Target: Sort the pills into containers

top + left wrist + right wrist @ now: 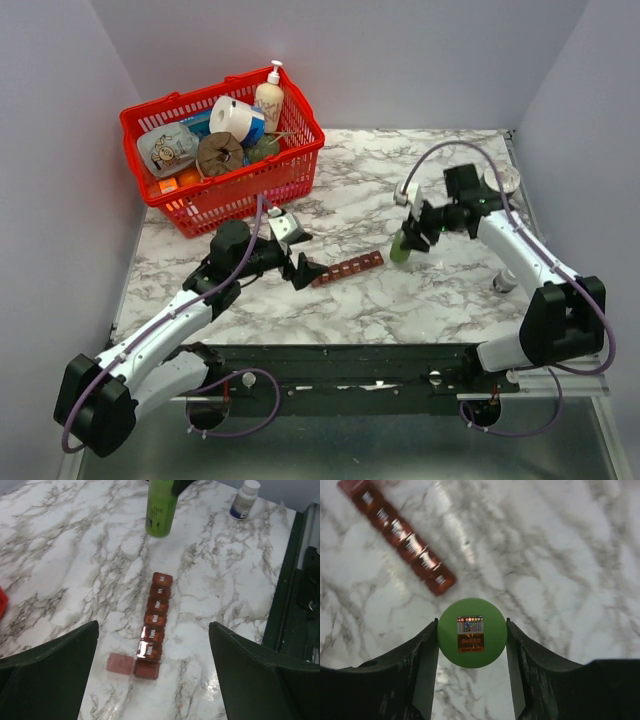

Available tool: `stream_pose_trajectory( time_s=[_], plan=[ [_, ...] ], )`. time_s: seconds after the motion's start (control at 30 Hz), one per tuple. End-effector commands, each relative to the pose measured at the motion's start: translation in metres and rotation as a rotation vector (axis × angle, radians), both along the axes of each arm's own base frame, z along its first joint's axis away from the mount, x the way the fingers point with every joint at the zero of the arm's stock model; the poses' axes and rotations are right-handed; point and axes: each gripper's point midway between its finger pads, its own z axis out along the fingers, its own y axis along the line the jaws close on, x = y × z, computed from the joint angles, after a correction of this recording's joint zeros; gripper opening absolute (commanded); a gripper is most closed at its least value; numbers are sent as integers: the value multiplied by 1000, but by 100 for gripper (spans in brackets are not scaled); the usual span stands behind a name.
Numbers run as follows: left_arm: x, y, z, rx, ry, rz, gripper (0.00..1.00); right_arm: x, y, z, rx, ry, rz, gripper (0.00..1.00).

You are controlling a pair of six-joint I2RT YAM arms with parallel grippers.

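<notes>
- Two arms reach in over the white-and-grey marble table (400, 300), the left from the near left corner and the right from the near right.
- Left gripper (152, 630): jaws wide apart and holding nothing. In its wrist view it hangs above the near end of the pill organizer (155, 624), with one dark finger on each side.
- The pill organizer is a narrow dark red-brown strip of seven square compartments. It lies flat near the middle of the table, slanting from near left to far right.
- Six lids are down and carry white day lettering. The end compartment nearest the left gripper is open, with its lid (120, 662) folded out flat beside it.
- Right gripper (472, 630): clamped on the sides of a green bottle (472, 632), a finger pressed against each flank. The bottle is upright, with a small sticker on its round top.
- The green bottle sits just off the far end of the strip and is not touching it. Whether its base rests on the table cannot be told.
- A white pill bottle (245, 500) with a white cap stands on the table, apart from the green one and towards the near right edge.
- A red plastic basket (165, 200) full of household items sits at the far left corner.
</notes>
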Motion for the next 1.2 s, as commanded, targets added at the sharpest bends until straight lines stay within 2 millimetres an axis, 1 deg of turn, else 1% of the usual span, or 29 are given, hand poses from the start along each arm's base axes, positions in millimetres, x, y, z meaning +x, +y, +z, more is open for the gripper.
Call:
stream_pose_trajectory(
  time_s=[0.0,0.03,0.07,0.13,0.17,0.2,0.23,0.27,0.3,0.33,0.37,0.4,0.43,0.47,0.5,0.53,0.57,0.6,0.63,0.67,0.7,0.8,0.9,0.93,0.97,1.0,1.03,1.07,1.17],
  plan=[
    [-15,-22,2,-11,-32,-49,99,-50,2,-46,-42,17,135,21],
    [-19,-26,2,-15,-25,-55,99,-63,3,-57,-36,49,149,21],
    [-22,-30,-2,-10,-15,-61,99,-68,3,-60,-34,50,164,21],
    [-25,-35,-2,-16,-18,-70,99,-81,6,-60,-13,41,192,22],
    [-30,-40,-6,-11,-12,-88,99,-92,5,-66,-10,52,211,23],
    [-30,-43,-6,-12,-19,-92,99,-97,6,-63,-2,38,229,24],
    [-32,-46,-7,-10,-22,-100,99,-107,8,-65,12,59,252,25],
    [-33,-50,-12,5,-31,-115,99,-111,8,-66,16,60,268,25],
    [-38,-56,-13,10,-41,-136,99,-115,8,-65,21,67,280,27],
    [-40,-60,-15,17,-48,-149,99,-124,10,-64,39,95,298,27],
    [-41,-65,-19,25,-37,-161,99,-126,11,-63,43,91,320,28],
    [-45,-72,-19,41,-85,-193,99,-129,12,-62,54,98,328,31],
    [-45,-75,-21,49,-96,-199,99,-135,14,-61,71,113,342,32],
    [-44,-80,-25,64,-100,-211,99,-135,14,-60,69,107,353,35],
    [-46,-85,-27,77,-126,-233,99,-136,14,-60,69,107,356,46],
    [-49,-91,-26,82,-140,-247,99,-135,13,-60,64,104,353,54],
    [-48,-98,-32,99,-141,-262,99,-133,13,-57,64,95,342,65],
    [-49,-103,-34,110,-149,-275,99,-132,13,-55,62,89,331,80],
    [-51,-109,-36,124,-171,-294,99,-127,13,-49,60,64,321,85],
    [-48,-116,-41,141,-171,-298,99,-125,13,-40,66,35,307,91],
    [-48,-120,-44,151,-179,-312,99,-122,13,-35,67,16,295,100],
    [-51,-134,-48,179,-259,-379,99,-108,7,-20,47,-54,239,100],
    [-47,-147,-52,201,-309,-426,99,-97,-9,-13,51,-82,176,100],
    [-46,-150,-57,219,-303,-442,99,-92,-18,-12,82,-75,135,100],
    [-40,-159,-59,234,-321,-460,99,-90,-23,-12,91,-73,120,100],
    [-40,-161,-65,255,-303,-475,99,-90,-27,-11,97,-70,110,100],
    [-39,-166,-67,261,-299,-493,99,-88,-35,-12,101,-65,81,100],
    [-36,-174,-68,264,-299,-510,99,-89,-38,-11,101,-66,74,100],
    [-32,-187,-74,276,-296,-544,99,-89,-49,-7,128,-85,32,100]
  ],
)
